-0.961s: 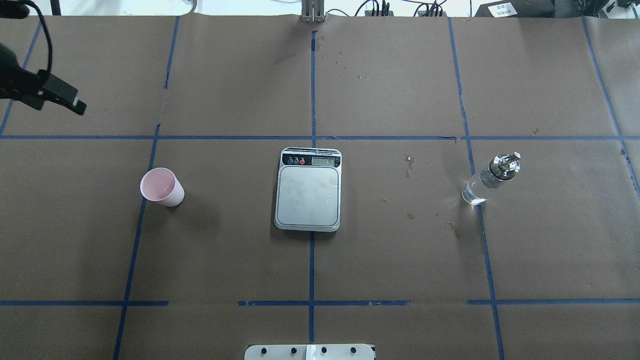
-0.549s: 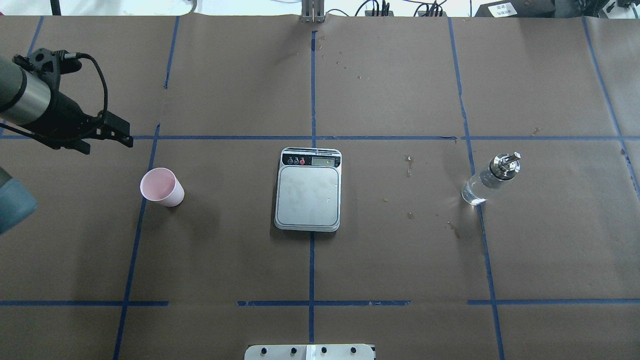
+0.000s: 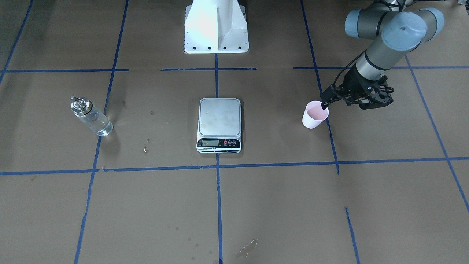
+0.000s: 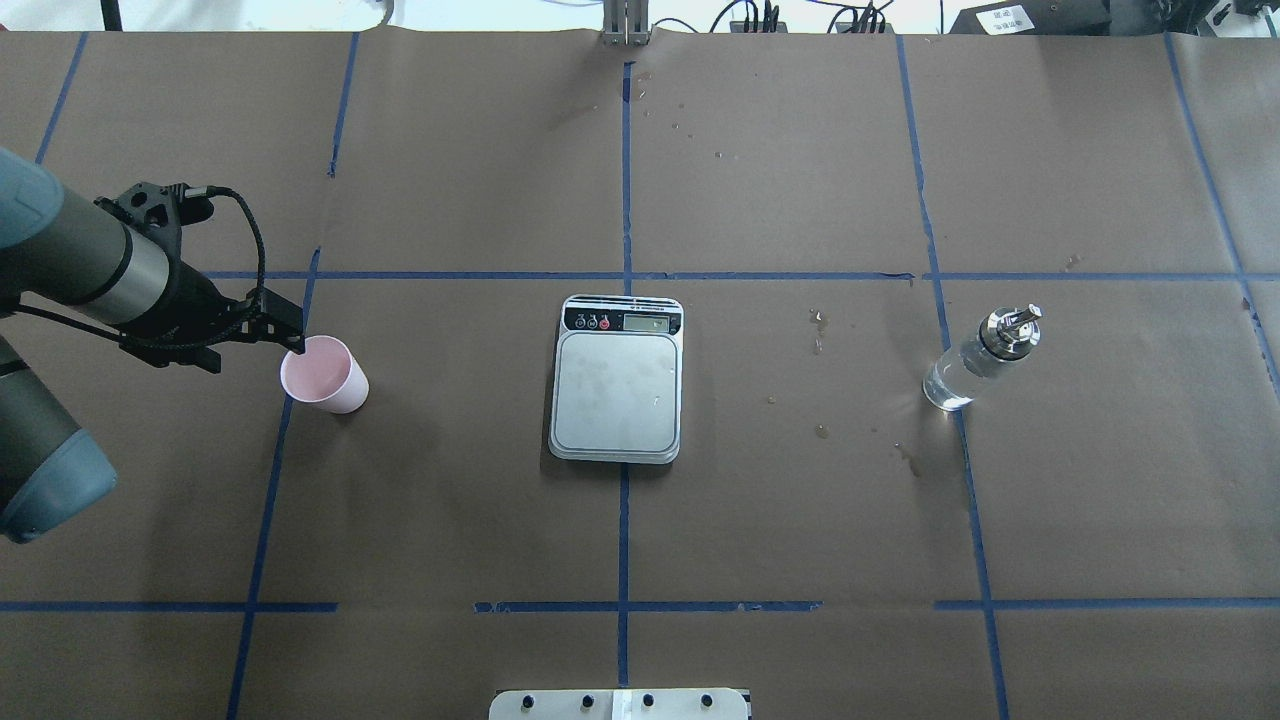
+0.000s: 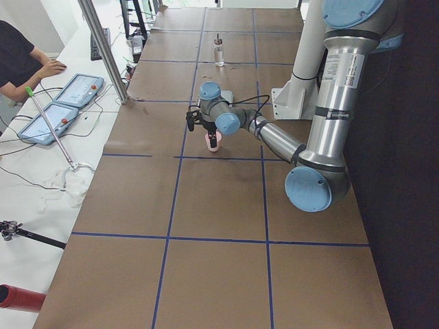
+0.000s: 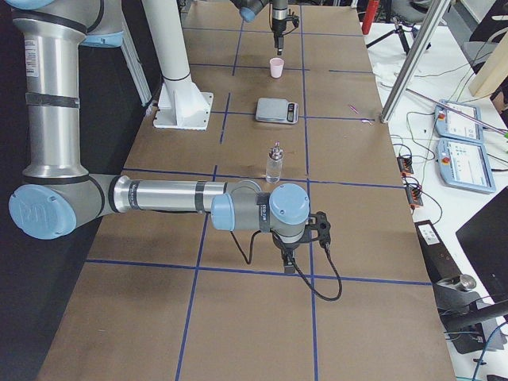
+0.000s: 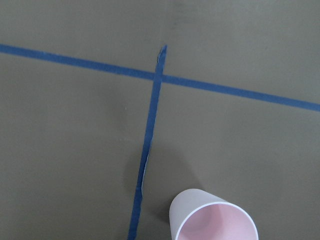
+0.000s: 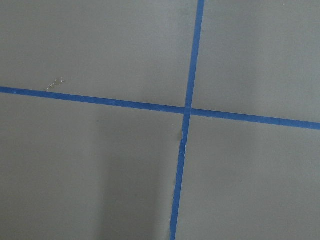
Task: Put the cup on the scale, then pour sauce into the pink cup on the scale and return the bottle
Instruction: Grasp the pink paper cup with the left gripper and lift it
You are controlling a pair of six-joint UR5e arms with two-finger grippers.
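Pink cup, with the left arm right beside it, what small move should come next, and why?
Probably ease the left gripper down so its fingers straddle the near rim of the cup. Its tip shows at that rim, the cup stands upright on the table, and nothing is on the scale yet.

- Brown paper (image 4: 800, 520) covers the counter (image 3: 154, 220), gridded with blue tape (image 4: 623, 540).
- Small stains (image 4: 818, 330) spot the paper.
- A white bench (image 5: 27, 205) alongside holds tablets (image 5: 81, 89) and cables (image 5: 27, 181).
- A metal post (image 5: 104, 48) leans at its edge.
- A person (image 5: 17, 58) in black sits there.
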